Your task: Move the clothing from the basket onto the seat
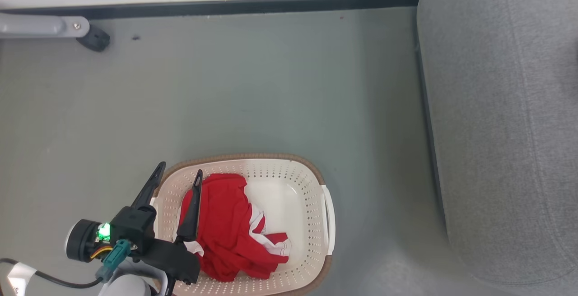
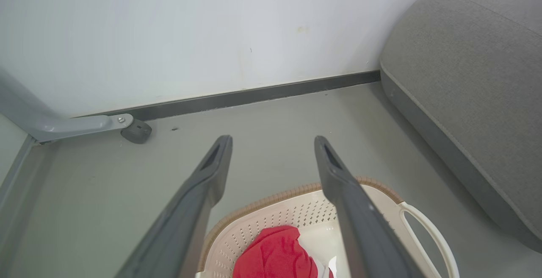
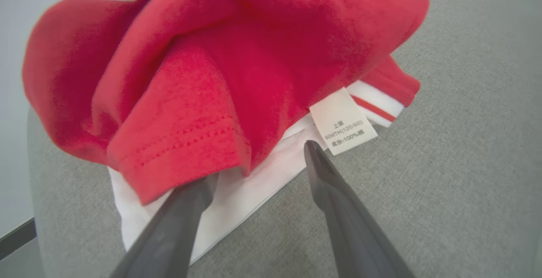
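Observation:
The cream basket (image 1: 311,224) with its brown rim stands on the floor at the lower middle of the head view, and red-and-white clothing (image 1: 226,228) is bunched in its left half. My left gripper (image 1: 180,168) hovers open over the basket's left rim, nothing between its fingers. The left wrist view looks past the open left gripper (image 2: 273,139) down at the basket (image 2: 296,214) and the clothing (image 2: 275,252). A second red garment (image 3: 211,79) with a white label (image 3: 343,121) lies on the grey seat (image 3: 444,163). My right gripper (image 3: 258,163) stands open at its white edge, one fingertip tucked under the red hem.
The seat (image 1: 505,129) fills the right side, a strip of grey floor (image 1: 384,174) apart from the basket. A dark skirting board (image 1: 253,5) runs along the wall at the back. A grey metal leg with a black castor (image 1: 95,39) sits far left.

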Available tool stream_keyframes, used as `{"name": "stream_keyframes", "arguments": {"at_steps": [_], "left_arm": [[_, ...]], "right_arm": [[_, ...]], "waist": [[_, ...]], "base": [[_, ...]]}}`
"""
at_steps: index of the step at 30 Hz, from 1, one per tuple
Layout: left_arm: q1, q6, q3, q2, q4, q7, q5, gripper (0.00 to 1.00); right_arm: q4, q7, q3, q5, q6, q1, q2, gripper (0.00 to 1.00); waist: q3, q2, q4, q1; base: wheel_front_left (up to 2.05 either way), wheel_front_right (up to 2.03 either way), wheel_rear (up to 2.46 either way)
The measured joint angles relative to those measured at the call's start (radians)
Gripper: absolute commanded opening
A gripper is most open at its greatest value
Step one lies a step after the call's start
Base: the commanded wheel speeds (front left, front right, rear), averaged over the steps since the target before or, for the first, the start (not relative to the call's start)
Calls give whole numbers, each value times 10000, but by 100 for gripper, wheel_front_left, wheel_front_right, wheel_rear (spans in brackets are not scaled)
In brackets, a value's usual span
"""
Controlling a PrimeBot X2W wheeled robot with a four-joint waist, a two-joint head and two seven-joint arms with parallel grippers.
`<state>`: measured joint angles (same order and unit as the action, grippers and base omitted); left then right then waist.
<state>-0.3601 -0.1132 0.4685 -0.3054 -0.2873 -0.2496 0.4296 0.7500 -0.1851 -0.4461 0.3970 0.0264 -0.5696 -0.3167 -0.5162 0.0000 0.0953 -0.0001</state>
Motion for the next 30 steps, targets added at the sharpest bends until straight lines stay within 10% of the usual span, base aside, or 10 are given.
{"name": "stream_keyframes", "arguments": {"at_steps": [19, 30], "left_arm": [[-1, 257, 10, 698, -890, 0, 17, 100], [298, 341, 44, 1262, -1618, 0, 77, 100]], "right_arm": [[-1080, 311, 2382, -1003, -1321, 1558, 1156, 100], [-2585, -470, 3841, -1486, -1498, 2566, 1367, 100]], "waist": [[1426, -1, 201, -1], [2658, -1, -3, -1]], "base": [[0, 0, 0], [0, 0, 0]]}}
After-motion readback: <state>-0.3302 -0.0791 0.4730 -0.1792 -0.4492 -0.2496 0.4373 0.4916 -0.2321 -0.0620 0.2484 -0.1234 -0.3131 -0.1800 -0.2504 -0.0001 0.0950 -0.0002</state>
